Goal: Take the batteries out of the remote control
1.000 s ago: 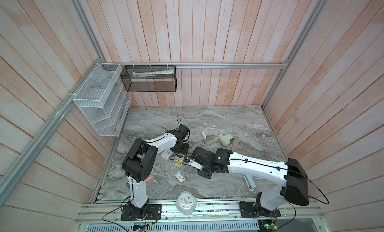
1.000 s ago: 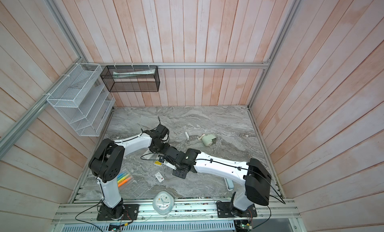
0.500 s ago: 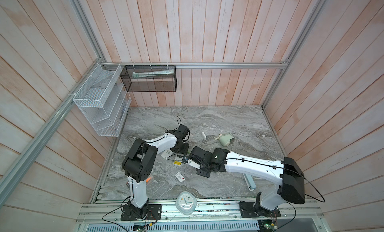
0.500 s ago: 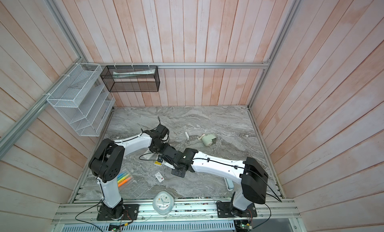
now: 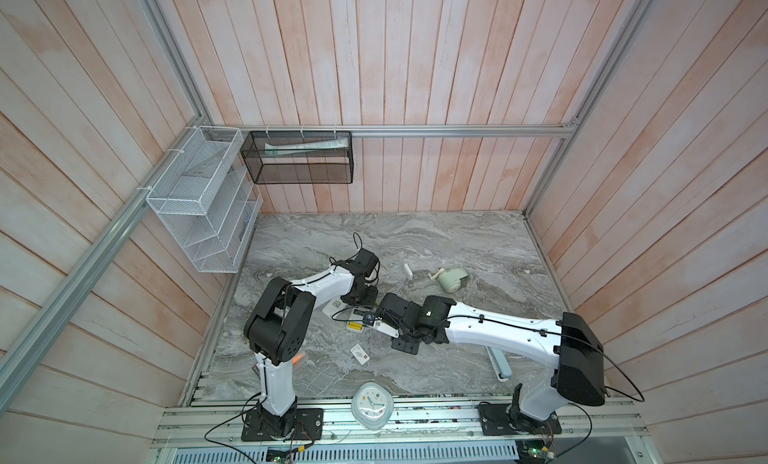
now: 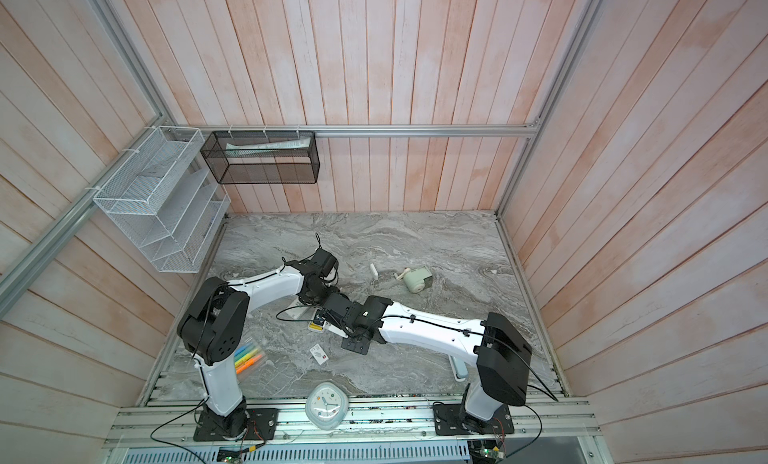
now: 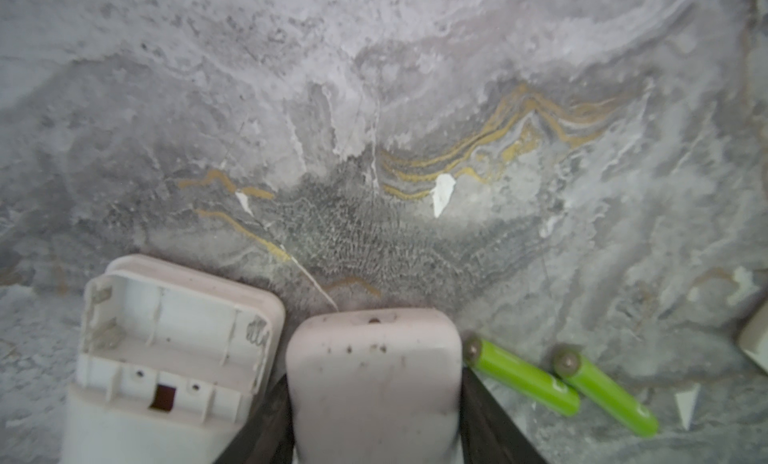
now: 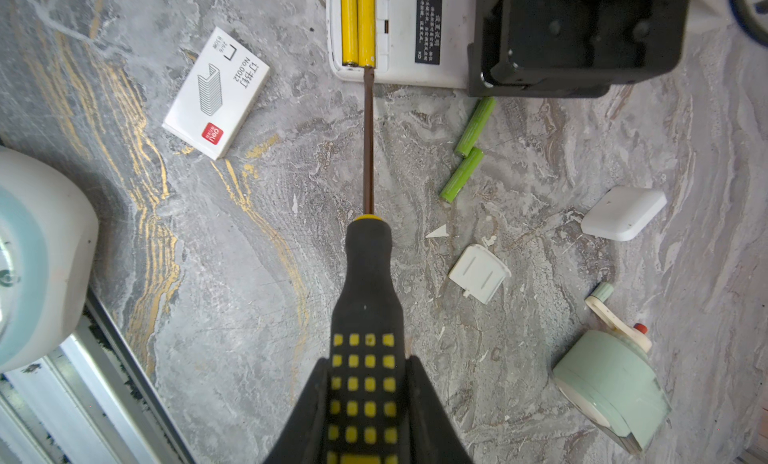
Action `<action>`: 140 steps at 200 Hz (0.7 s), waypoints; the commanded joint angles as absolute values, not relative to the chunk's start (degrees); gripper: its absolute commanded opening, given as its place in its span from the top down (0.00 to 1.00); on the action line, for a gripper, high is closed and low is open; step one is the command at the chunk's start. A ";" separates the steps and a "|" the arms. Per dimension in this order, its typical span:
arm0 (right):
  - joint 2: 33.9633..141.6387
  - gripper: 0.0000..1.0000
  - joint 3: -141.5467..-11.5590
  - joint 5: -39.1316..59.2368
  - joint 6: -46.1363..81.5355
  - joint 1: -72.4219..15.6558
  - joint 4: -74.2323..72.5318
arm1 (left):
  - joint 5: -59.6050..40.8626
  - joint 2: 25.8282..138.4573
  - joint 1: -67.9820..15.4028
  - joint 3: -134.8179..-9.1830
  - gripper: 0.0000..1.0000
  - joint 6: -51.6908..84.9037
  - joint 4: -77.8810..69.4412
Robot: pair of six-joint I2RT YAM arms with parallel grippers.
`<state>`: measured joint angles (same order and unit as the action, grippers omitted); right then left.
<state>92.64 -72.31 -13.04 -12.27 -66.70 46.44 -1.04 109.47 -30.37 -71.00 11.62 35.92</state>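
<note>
In the open bay of the remote (image 8: pixel 401 46), two yellow batteries (image 8: pixel 357 23) sit side by side. The tip of the screwdriver (image 8: pixel 368 299) touches the end of the cell nearer the label. The right gripper (image 8: pixel 368 366) is clenched on the black-and-yellow handle. Two lime-green batteries (image 8: pixel 462 175) lie loose and close together on the marble table (image 8: pixel 249 254), just beside the remote. The left gripper (image 7: pixel 374 399) clamps the remote's white body, a finger on each side. A second remote (image 7: pixel 166 358) lies right beside it, bay empty. A white battery cover (image 8: pixel 478 273) lies beyond the green cells. The staple box (image 8: pixel 216 94) is across the screwdriver shaft from them.
</note>
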 commanded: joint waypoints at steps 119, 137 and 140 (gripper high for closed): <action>97.53 1.00 -78.56 -14.85 -14.58 -67.59 53.55 | -2.11 114.21 -30.32 -68.73 0.41 12.07 35.43; 98.01 1.00 -79.48 -14.44 -15.27 -67.68 54.07 | -2.19 114.34 -30.36 -68.76 0.41 12.13 35.39; 98.08 1.00 -79.60 -14.30 -15.41 -67.75 54.10 | -2.26 114.35 -30.33 -68.73 0.41 12.10 35.32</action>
<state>96.44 -77.78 -14.55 -13.72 -67.16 51.40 -0.82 109.54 -30.39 -71.00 11.66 35.92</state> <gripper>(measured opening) 0.268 0.595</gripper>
